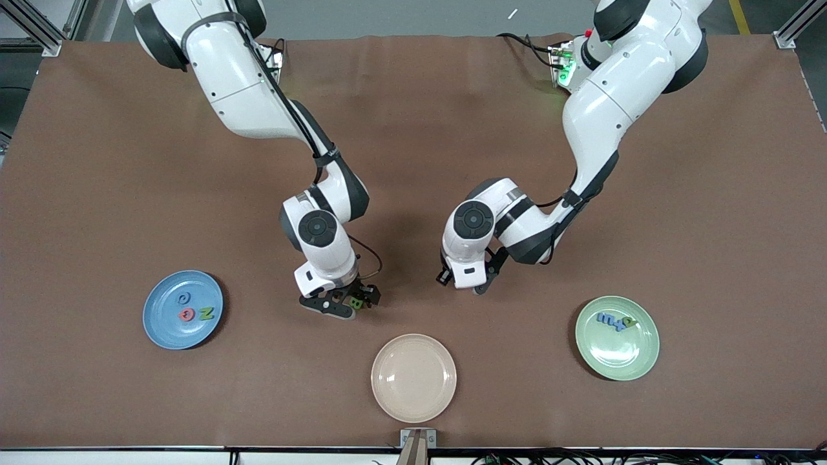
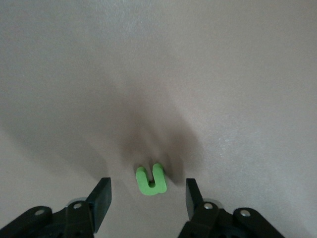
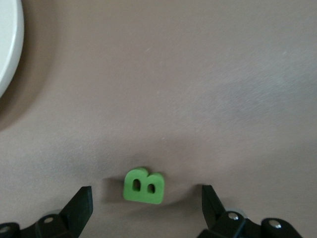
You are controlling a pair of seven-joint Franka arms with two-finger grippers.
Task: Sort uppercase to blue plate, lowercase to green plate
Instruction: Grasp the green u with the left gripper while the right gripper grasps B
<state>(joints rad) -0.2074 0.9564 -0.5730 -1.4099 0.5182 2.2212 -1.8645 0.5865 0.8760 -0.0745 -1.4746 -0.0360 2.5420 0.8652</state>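
From the front view I see wide bare brown counter (image 1: 129,161) across the upper half of the frame, and all three plates sit low in the frame. The blue plate (image 1: 183,309) at lower left carries three letters: a blue C (image 1: 183,298), a pink-red Q (image 1: 186,314) and a green N (image 1: 206,314). The green plate (image 1: 617,338) at lower right carries a small cluster of blue and green letters (image 1: 616,321) I cannot count. The cream plate (image 1: 413,377) sits bottom centre. Both arms bend down toward mid-frame; the right end effector (image 1: 349,303) is low over a green B (image 1: 356,301), and the left end effector (image 1: 477,285) hangs above a green n.

In the left wrist view, my left end effector's fingers (image 2: 101,196) stand spread on either side of a green n (image 2: 151,180), not touching it.

In the right wrist view, the right end effector's fingers (image 3: 81,203) are spread wide around the B, clear of both sides, with the cream plate's rim at the upper left corner.
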